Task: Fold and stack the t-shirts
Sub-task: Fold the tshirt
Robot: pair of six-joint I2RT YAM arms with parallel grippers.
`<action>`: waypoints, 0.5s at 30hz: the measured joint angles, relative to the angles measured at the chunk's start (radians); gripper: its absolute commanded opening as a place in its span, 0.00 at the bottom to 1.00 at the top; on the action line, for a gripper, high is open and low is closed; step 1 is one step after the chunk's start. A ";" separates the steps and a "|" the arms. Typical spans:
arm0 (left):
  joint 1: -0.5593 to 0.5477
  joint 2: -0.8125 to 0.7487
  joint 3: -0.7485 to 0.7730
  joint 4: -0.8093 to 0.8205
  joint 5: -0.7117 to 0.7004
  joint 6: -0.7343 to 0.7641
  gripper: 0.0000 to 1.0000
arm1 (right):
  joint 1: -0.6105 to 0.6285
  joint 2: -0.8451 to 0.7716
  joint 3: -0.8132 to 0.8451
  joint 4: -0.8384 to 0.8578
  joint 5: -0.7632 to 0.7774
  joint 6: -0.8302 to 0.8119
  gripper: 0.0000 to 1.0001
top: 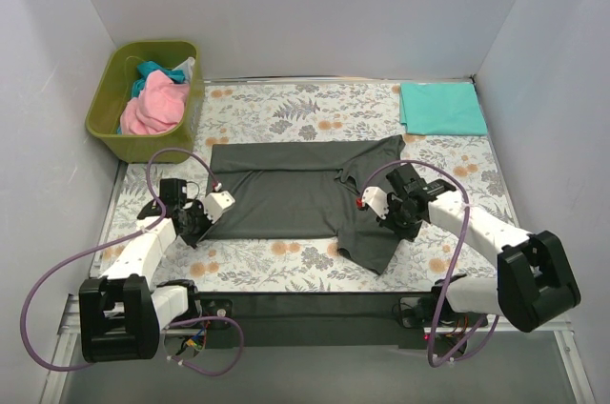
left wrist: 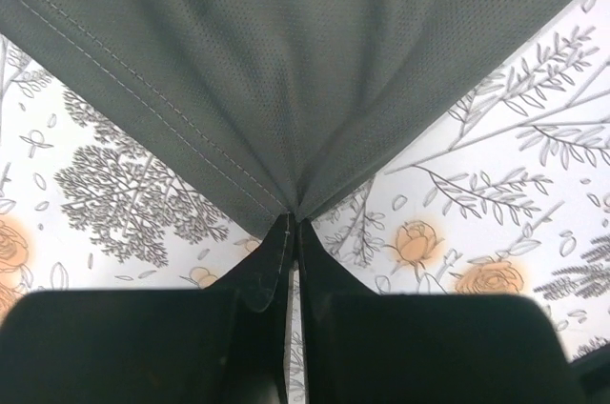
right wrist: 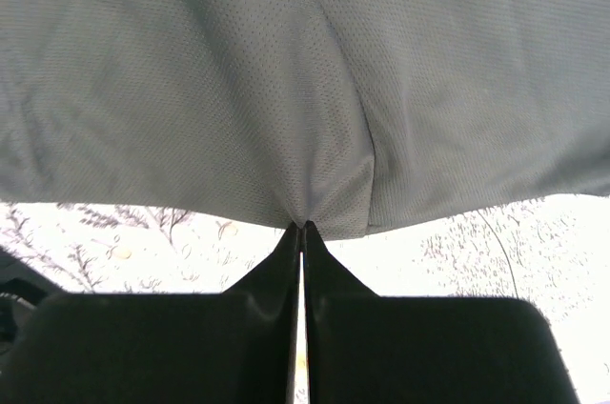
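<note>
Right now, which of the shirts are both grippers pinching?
The dark grey t-shirt spread mid-table; the teal one lies folded far right, the pink one in the bin.

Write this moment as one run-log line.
left gripper: shut on grey t-shirt | right gripper: shut on grey t-shirt | teal t-shirt: folded, far right

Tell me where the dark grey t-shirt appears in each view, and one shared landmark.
Top external: the dark grey t-shirt lies spread at mid-table.
Left wrist: it fills the top, its corner pinched by the left gripper.
Right wrist: it fills the upper half, pinched by the right gripper.
Shared landmark: the floral table cloth.
</note>
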 measured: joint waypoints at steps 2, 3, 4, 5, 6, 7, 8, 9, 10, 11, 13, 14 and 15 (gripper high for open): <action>0.000 -0.008 0.003 -0.029 0.000 0.006 0.00 | 0.000 -0.031 0.001 -0.018 -0.006 0.000 0.01; 0.000 -0.012 0.006 -0.046 0.000 0.009 0.00 | 0.000 -0.045 0.003 -0.030 -0.008 0.000 0.01; 0.000 -0.016 0.011 -0.064 0.001 0.012 0.00 | 0.000 -0.056 0.004 -0.037 -0.009 0.000 0.01; 0.000 -0.018 0.020 -0.087 0.003 0.016 0.00 | 0.000 -0.071 0.006 -0.049 -0.012 0.000 0.01; 0.000 -0.021 0.030 -0.105 0.005 0.019 0.00 | 0.000 -0.085 0.008 -0.059 -0.014 0.000 0.01; 0.000 -0.025 0.040 -0.120 0.009 0.021 0.00 | 0.000 -0.098 0.010 -0.068 -0.015 0.000 0.01; 0.000 -0.028 0.051 -0.134 0.012 0.023 0.00 | -0.001 -0.108 0.015 -0.079 -0.017 0.000 0.01; 0.000 -0.031 0.064 -0.147 0.015 0.024 0.00 | -0.002 -0.115 0.021 -0.087 -0.019 0.000 0.01; 0.000 -0.031 0.079 -0.160 0.019 0.024 0.00 | -0.005 -0.119 0.027 -0.094 -0.023 -0.001 0.01; 0.000 -0.031 0.097 -0.171 0.024 0.024 0.00 | -0.010 -0.121 0.034 -0.100 -0.025 -0.001 0.01; 0.000 -0.027 0.132 -0.187 0.030 0.024 0.00 | -0.024 -0.121 0.051 -0.109 -0.030 -0.004 0.01; 0.000 -0.023 0.151 -0.192 0.033 0.024 0.00 | -0.031 -0.118 0.063 -0.113 -0.030 -0.006 0.01; 0.000 -0.016 0.170 -0.195 0.036 0.024 0.00 | -0.039 -0.115 0.078 -0.114 -0.031 -0.011 0.01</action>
